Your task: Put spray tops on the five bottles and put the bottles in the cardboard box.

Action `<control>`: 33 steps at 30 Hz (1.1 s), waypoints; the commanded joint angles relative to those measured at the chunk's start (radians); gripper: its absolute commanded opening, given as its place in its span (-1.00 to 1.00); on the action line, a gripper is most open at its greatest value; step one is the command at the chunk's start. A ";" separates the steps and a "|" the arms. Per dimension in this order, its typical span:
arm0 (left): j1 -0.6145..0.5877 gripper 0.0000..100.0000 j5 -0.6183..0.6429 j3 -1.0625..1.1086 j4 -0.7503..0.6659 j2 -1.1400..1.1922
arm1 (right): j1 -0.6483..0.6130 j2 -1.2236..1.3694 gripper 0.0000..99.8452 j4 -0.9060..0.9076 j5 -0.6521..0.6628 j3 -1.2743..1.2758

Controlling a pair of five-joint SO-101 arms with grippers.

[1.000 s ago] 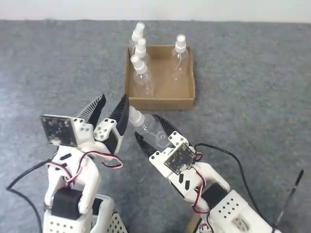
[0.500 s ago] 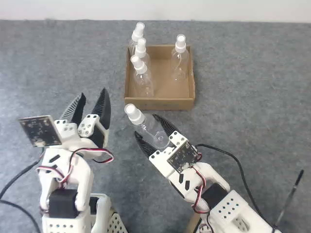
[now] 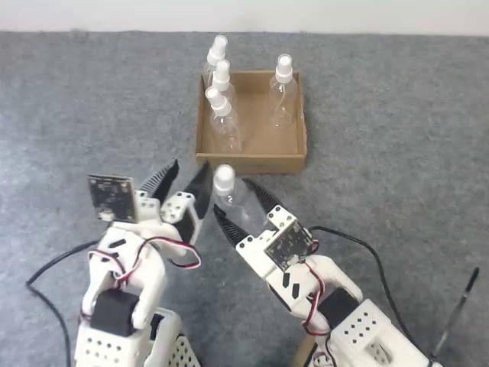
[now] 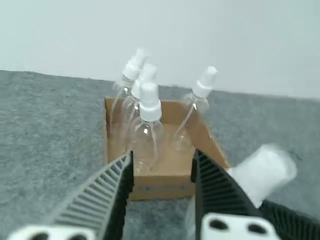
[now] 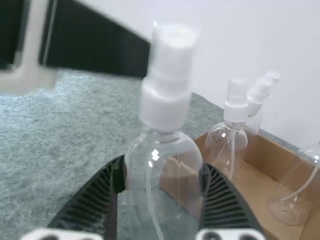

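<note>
Fifth bottle (image 3: pixel 243 200) capped and in grip; boxing outstanding.
The right hand (image 3: pixel 233 200) is clamped on the bottle's body, with the spray top (image 3: pixel 224 177) seated. The cardboard box (image 3: pixel 252 162) lies at 12 o'clock, just beyond. The left hand (image 3: pixel 189 170) stands spread and empty at 9 o'clock of the top, very near. Risk: its finger nudging the top could skew the bottle, and a low carry could catch the box's near wall.

This is looking like a small robotics lab or maker's test bench: the white printed left arm (image 3: pixel 122 287) and right arm (image 3: pixel 328 294) are sitting on a grey felt-covered surface (image 3: pixel 397 122), bare circuit boards (image 3: pixel 111 198) and loose wires (image 3: pixel 365 246) are showing, and a plain pale wall (image 3: pixel 244 14) is running behind.
</note>
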 commanded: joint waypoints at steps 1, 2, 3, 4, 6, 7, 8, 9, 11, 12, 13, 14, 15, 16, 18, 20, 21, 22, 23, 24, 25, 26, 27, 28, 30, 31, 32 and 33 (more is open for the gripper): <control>0.064 -0.64 -0.046 -0.001 -0.015 0.000 | 0.001 -0.028 -0.88 -0.016 -0.002 -0.068; 0.072 -0.64 -0.048 -0.001 -0.015 0.000 | 0.001 -0.028 -0.88 -0.016 -0.002 -0.068; 0.078 -0.64 -0.051 -0.001 -0.014 0.002 | 0.001 -0.028 -0.88 -0.016 -0.002 -0.066; 0.084 -0.64 -0.058 -0.001 -0.014 0.005 | 0.001 -0.028 -0.88 -0.016 -0.002 -0.066; 0.104 -0.64 -0.080 0.001 -0.014 0.005 | 0.001 -0.028 -0.88 -0.016 -0.002 -0.066; 0.114 -0.64 -0.086 0.001 -0.014 0.005 | 0.001 -0.028 -0.88 -0.016 -0.002 -0.066; 0.117 -0.64 -0.089 0.001 -0.014 0.005 | 0.001 -0.028 -0.88 -0.016 -0.002 -0.066; 0.114 -0.64 -0.089 0.001 -0.014 0.000 | 0.001 -0.028 -0.88 -0.016 -0.002 -0.064; 0.089 -0.64 -0.089 -0.004 -0.015 -0.002 | 0.002 -0.028 -0.88 -0.015 -0.002 -0.063; 0.071 -0.64 -0.086 -0.007 -0.017 -0.002 | 0.002 -0.027 -0.88 -0.015 -0.002 -0.063; 0.052 -0.64 -0.084 -0.008 -0.018 -0.002 | 0.005 -0.027 -0.88 -0.015 -0.002 -0.063; 0.037 -0.64 -0.084 -0.018 -0.018 -0.002 | 0.005 -0.027 -0.88 -0.015 -0.002 -0.063; 0.023 -0.64 -0.084 -0.024 -0.018 -0.002 | 0.007 -0.027 -0.88 -0.015 -0.002 -0.063; 0.014 -0.64 -0.083 -0.028 -0.017 -0.002 | 0.007 -0.025 -0.88 -0.015 -0.002 -0.063; 0.000 -0.64 -0.083 -0.031 -0.017 -0.002 | 0.007 -0.019 -0.88 -0.015 -0.002 -0.063; -0.017 -0.64 -0.087 -0.035 -0.018 -0.002 | 0.007 -0.019 -0.88 -0.013 -0.002 -0.061; -0.028 -0.64 -0.089 -0.035 -0.021 -0.002 | 0.007 -0.019 -0.88 -0.008 -0.002 -0.060; -0.044 -0.64 -0.089 -0.035 -0.032 -0.002 | 0.007 -0.027 -0.88 0.002 -0.002 -0.054; -0.063 -0.64 -0.089 -0.035 -0.046 -0.002 | 0.007 -0.028 -0.88 0.013 -0.002 -0.052; -0.087 -0.64 -0.089 -0.033 -0.060 -0.002 | 0.007 -0.028 -0.88 0.021 -0.002 -0.051; -0.114 -0.64 -0.089 -0.033 -0.077 -0.002 | 0.007 -0.028 -0.88 0.028 -0.002 -0.049; -0.140 -0.64 -0.089 -0.033 -0.095 -0.002 | 0.007 -0.028 -0.88 0.036 -0.002 -0.049; -0.164 -0.64 -0.089 -0.033 -0.112 -0.002 | 0.007 -0.028 -0.88 0.045 -0.002 -0.049; -0.187 -0.64 -0.091 -0.031 -0.123 -0.002 | 0.007 -0.028 -0.88 0.054 -0.002 -0.049; -0.238 -0.64 -0.091 -0.028 -0.126 -0.002 | 0.007 -0.028 -0.88 0.062 -0.002 -0.049; -0.259 -0.64 -0.091 -0.027 -0.126 -0.002 | 0.007 -0.028 -0.88 0.062 -0.002 -0.048; -0.279 -0.64 -0.091 -0.027 -0.126 -0.002 | 0.007 -0.028 -0.88 0.062 -0.002 -0.048; -0.299 -0.63 -0.091 -0.025 -0.124 -0.002 | 0.007 -0.028 -0.88 0.062 0.000 -0.048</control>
